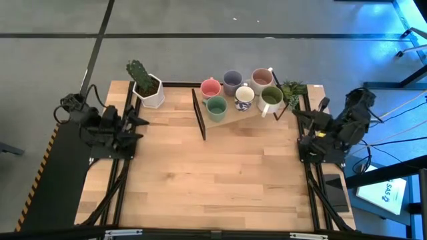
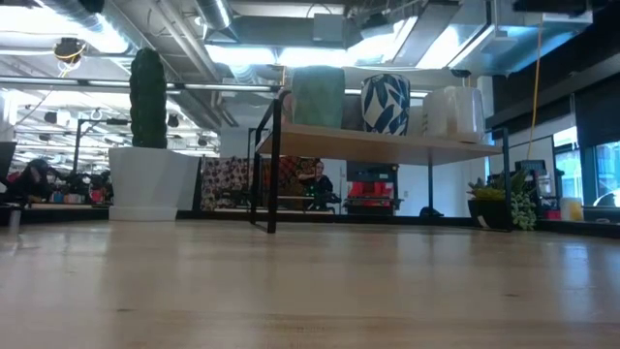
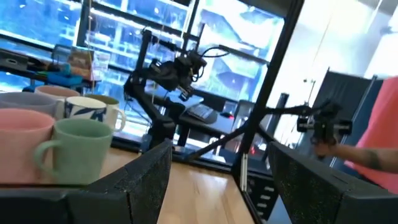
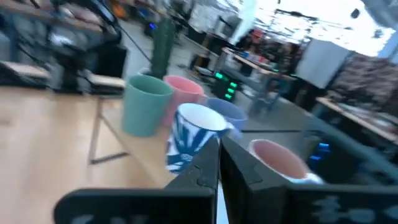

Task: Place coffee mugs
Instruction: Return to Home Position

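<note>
Six mugs stand on their bases on a raised wooden shelf [image 1: 248,117] at the table's far middle: pink [image 1: 210,87], lavender-blue [image 1: 232,81], mauve [image 1: 261,78], teal green [image 1: 216,107], white with blue leaves [image 1: 244,97] and olive green [image 1: 271,99]. The low view shows the teal mug [image 2: 318,97] and the white mug [image 2: 386,104] up on the shelf. My left gripper [image 1: 139,123] [image 3: 221,149] waits open at the table's left edge, pointing across the table. My right gripper [image 1: 301,117] [image 4: 219,146] is shut at the right edge, aimed at the mugs. Neither touches anything.
A white hexagonal pot with a cactus [image 1: 148,88] stands at the far left of the table, and a small green plant [image 1: 292,89] at the far right beside the shelf. The shelf rests on thin black legs [image 1: 199,115]. Bare wooden tabletop [image 1: 213,180] spreads across the near half.
</note>
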Robot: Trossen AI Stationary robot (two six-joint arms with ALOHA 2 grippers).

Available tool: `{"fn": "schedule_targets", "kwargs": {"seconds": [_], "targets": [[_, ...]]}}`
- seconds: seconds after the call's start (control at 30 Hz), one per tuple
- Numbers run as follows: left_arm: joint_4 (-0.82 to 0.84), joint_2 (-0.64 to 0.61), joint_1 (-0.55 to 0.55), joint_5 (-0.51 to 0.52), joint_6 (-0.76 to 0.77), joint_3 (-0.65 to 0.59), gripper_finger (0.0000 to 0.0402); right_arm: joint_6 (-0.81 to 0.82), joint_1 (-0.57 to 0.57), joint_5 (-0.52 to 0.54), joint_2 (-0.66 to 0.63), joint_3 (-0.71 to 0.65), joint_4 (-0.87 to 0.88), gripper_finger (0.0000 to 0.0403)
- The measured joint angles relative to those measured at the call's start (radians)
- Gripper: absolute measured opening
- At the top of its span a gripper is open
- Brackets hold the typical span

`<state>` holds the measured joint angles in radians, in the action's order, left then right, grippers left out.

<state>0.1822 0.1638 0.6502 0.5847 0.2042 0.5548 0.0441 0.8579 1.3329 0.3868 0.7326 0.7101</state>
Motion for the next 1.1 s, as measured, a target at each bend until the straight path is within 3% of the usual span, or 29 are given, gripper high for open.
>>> {"fn": "schedule_targets", "kwargs": {"seconds": [0.17,0.23,0.33,0.43,0.53,0.7,0.93,1.03,1.1], "targets": [[-0.005,-0.165,0.000,0.009,0.010,-0.068,0.0263,-0.163,0.070,-0.083,-0.171,-0.031,-0.155,0.0003],[0.010,-0.158,0.000,0.025,-0.014,-0.066,0.0263,-0.342,0.082,-0.181,-0.227,-0.031,-0.304,0.0003],[-0.009,-0.161,0.000,-0.052,-0.028,-0.059,0.0263,-0.620,0.085,-0.370,-0.303,-0.031,-0.495,0.0003],[0.001,-0.160,0.000,-0.052,-0.037,-0.071,0.0263,-0.793,0.085,-0.472,-0.379,-0.066,-0.600,0.0003],[-0.028,-0.161,0.000,-0.074,-0.030,-0.107,0.0263,-0.796,0.084,-0.441,-0.381,-0.122,-0.569,0.0003],[-0.183,-0.160,0.000,-0.063,0.013,-0.273,0.0263,-0.632,0.085,-0.398,-0.382,-0.291,-0.603,0.0003],[-0.547,-0.161,0.000,-0.064,0.079,-0.549,0.0263,-0.502,0.084,-0.356,-0.383,-0.583,-0.909,0.0003],[-0.501,-0.154,0.000,-0.076,0.105,-0.545,0.0263,-0.503,0.084,-0.360,-0.383,-0.712,-1.081,0.0003],[-0.464,-0.152,0.000,-0.075,0.119,-0.547,0.0263,-0.486,0.084,-0.375,-0.379,-0.721,-1.031,0.0003]]}}
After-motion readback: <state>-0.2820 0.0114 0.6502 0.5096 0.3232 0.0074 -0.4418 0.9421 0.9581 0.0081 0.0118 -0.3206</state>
